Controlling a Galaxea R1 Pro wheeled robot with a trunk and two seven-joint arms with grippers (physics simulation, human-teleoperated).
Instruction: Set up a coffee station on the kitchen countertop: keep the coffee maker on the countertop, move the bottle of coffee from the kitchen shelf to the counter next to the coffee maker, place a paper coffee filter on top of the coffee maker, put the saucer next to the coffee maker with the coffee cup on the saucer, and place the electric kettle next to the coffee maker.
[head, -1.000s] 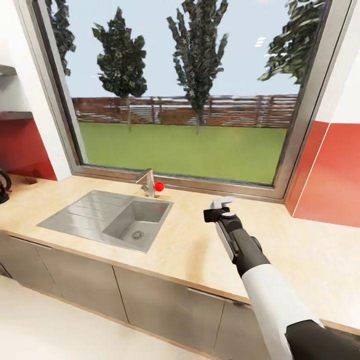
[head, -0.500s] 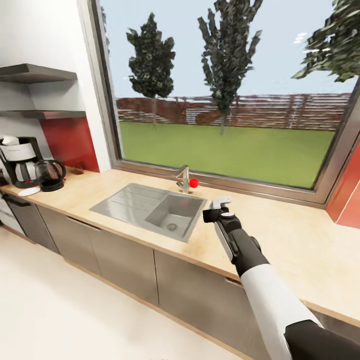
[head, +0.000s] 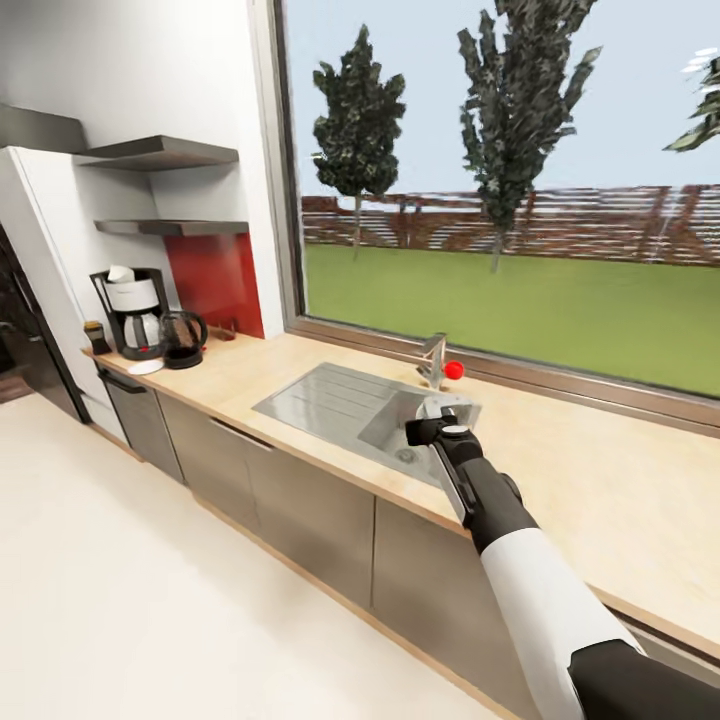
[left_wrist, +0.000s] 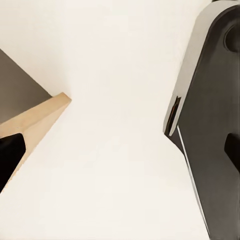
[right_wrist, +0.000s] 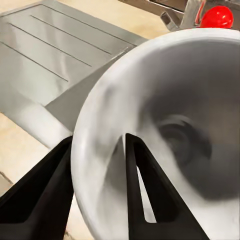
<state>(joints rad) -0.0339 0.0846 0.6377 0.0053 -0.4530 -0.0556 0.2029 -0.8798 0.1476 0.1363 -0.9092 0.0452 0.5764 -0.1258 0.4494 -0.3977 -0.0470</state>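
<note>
My right gripper (head: 441, 417) is shut on the rim of a white coffee cup (head: 447, 407), holding it above the sink's near corner. In the right wrist view the two black fingers (right_wrist: 142, 190) pinch the cup's wall (right_wrist: 165, 125), one inside and one outside. Far left on the counter stand the black and white coffee maker (head: 135, 312) with a white paper filter (head: 120, 273) on top, the dark electric kettle (head: 184, 339) beside it, a white saucer (head: 146, 367) in front, and a small dark jar (head: 96, 337) at its left. The left wrist view shows pale floor and a counter edge (left_wrist: 37, 117).
A steel sink (head: 335, 400) with a faucet (head: 433, 360) and a red knob (head: 454, 370) lies under the big window. Two grey shelves (head: 165, 152) hang above the coffee maker. A black appliance (head: 25, 330) stands at the far left. Open pale floor runs along the cabinets.
The whole picture has slid to the right as the camera turned left, bringing the coffee maker, kettle and shelves into view. My right arm keeps its place in the picture with the cup held.
</note>
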